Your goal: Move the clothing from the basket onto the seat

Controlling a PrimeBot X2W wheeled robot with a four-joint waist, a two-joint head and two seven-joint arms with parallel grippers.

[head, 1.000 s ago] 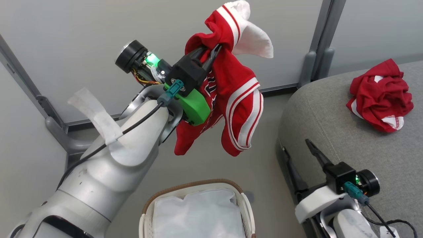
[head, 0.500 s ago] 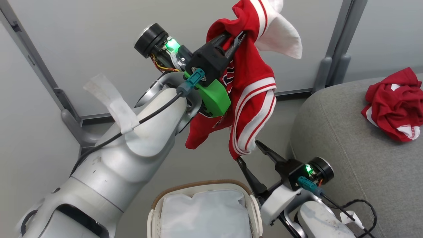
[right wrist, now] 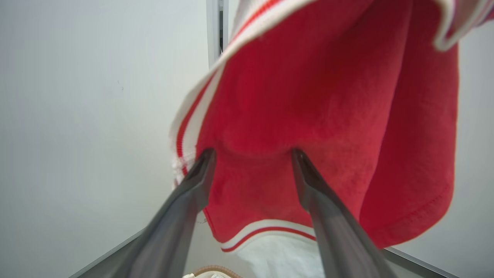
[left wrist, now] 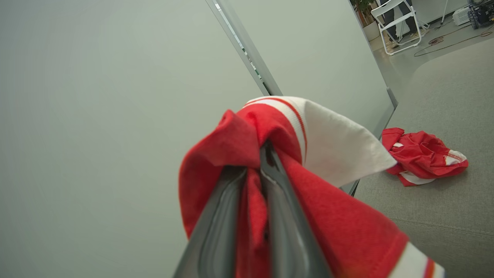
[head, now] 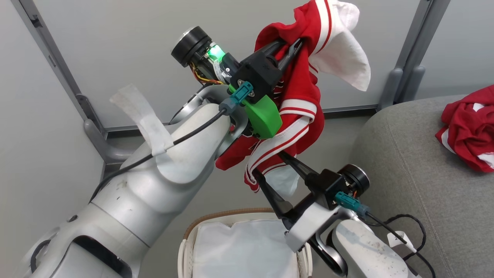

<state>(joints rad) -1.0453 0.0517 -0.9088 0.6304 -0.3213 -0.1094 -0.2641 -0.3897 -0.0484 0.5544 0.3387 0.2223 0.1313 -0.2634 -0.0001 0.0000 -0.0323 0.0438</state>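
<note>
My left gripper (head: 297,44) is raised high and shut on a red garment (head: 301,88) with white panels and striped trim, which hangs from it above the floor. The left wrist view shows the cloth (left wrist: 339,227) pinched between the left gripper's (left wrist: 264,150) fingers. My right gripper (head: 270,166) is open, and its two fingertips press up into the garment's lower folds (right wrist: 308,96), spread wide apart. A second red garment (head: 469,131) lies crumpled on the grey seat (head: 417,162). The basket (head: 227,214) stands below, holding its white liner (head: 247,247).
Pale partition panels with grey metal posts (head: 409,77) stand behind the basket and the seat's corner. Another post (head: 61,73) runs at the left. A white folding chair (left wrist: 397,19) stands far off beyond the seat. A black cable (head: 409,227) loops beside my right forearm.
My right gripper rose from beside the seat to the hanging garment's lower edge, which now bunches on its open fingers. The left grip holds. The head camera shifted.
</note>
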